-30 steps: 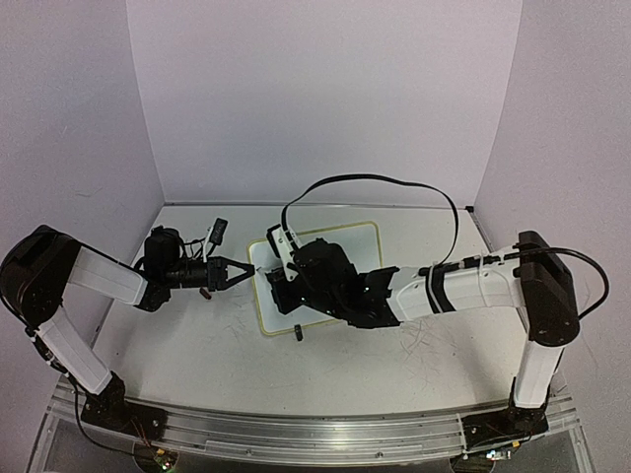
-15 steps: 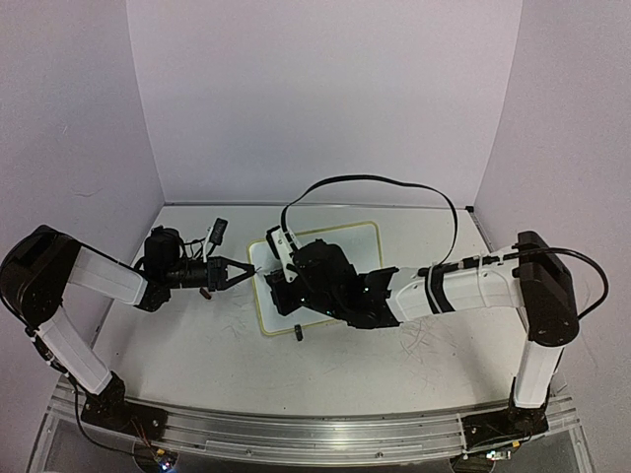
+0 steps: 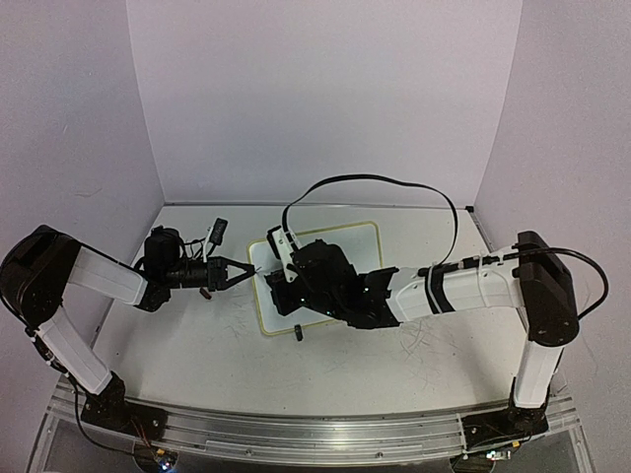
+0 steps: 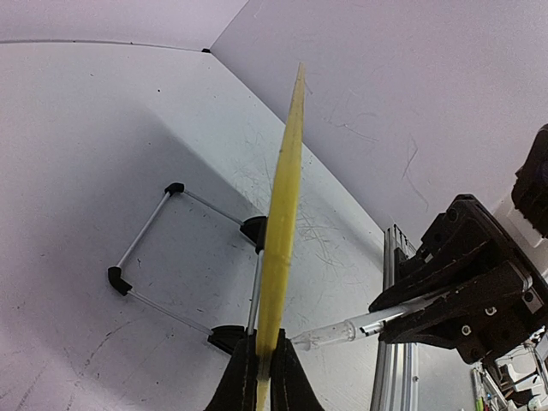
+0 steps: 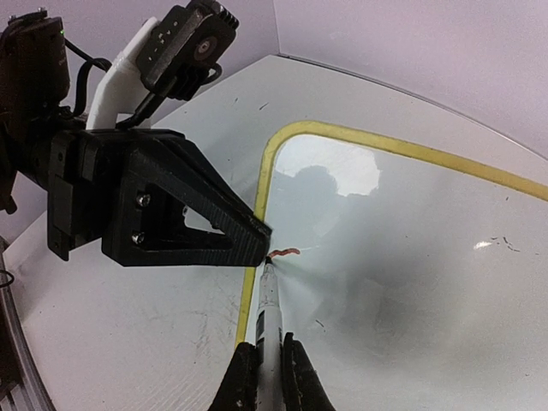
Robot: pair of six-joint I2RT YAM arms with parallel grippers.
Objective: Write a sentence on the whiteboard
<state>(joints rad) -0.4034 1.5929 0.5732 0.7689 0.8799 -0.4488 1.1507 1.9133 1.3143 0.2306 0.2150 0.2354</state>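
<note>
Overall light: even and soft, seemingly from overhead; your top view is bright, with lilac-tinted walls (image 3: 325, 99).
Shadows: faint grey patches on the desk (image 3: 197, 345); a broader one lies left of the whiteboard (image 4: 282, 214) in the left wrist view.
Glare: your right wrist view shows a pale sheen and one small glint on the whiteboard.
Focus: the rim softens close to the lens.
Distortion: desk edges bow slightly in both wrist views.

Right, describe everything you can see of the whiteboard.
The whiteboard is a small glossy white panel with a thin yellow-green rim and rounded corners, backed by a wire stand with black feet. The left gripper is shut on its left edge. The marker held in the shut right gripper touches its surface near that edge, beside one short reddish stroke.
</note>
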